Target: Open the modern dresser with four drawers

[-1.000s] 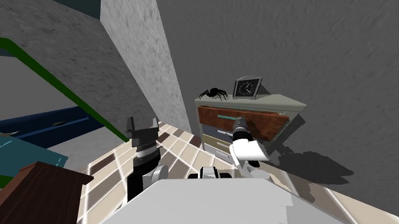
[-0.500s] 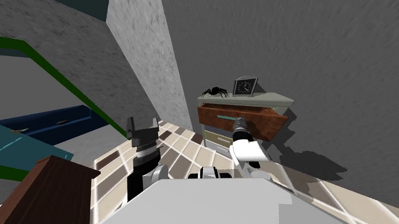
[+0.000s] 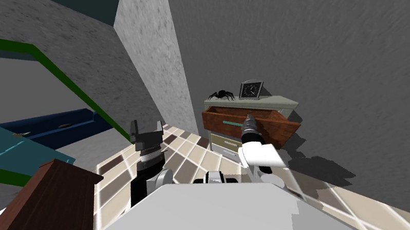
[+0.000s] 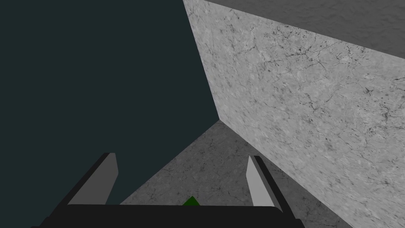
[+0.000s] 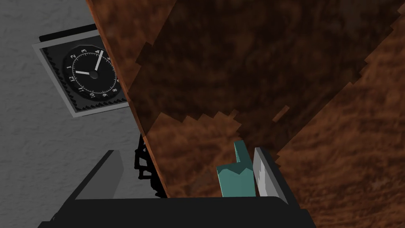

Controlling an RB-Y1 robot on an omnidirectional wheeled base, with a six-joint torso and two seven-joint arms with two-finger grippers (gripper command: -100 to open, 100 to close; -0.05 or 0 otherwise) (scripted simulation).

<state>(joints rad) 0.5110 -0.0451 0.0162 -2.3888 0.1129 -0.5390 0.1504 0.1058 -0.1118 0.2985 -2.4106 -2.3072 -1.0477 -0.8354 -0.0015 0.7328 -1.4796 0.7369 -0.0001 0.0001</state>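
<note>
The dresser [image 3: 274,100] stands against the wall, its brown top drawer [image 3: 217,118] pulled out. The right gripper [image 5: 185,152] is spread wide around the teal handle [image 5: 237,178], one finger touching it. The left gripper [image 3: 146,127] hangs open above the floor.

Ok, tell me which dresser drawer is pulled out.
The top drawer: its brown front with the teal handle juts out, while the pale drawers below it sit flush.

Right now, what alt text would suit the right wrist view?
A brown wood-grain drawer front sits close in front of the right gripper. The gripper's open fingers straddle the drawer's edge, and a teal handle sits right beside one finger. Past the drawer's edge is a square grey-framed clock with a black face.
</note>
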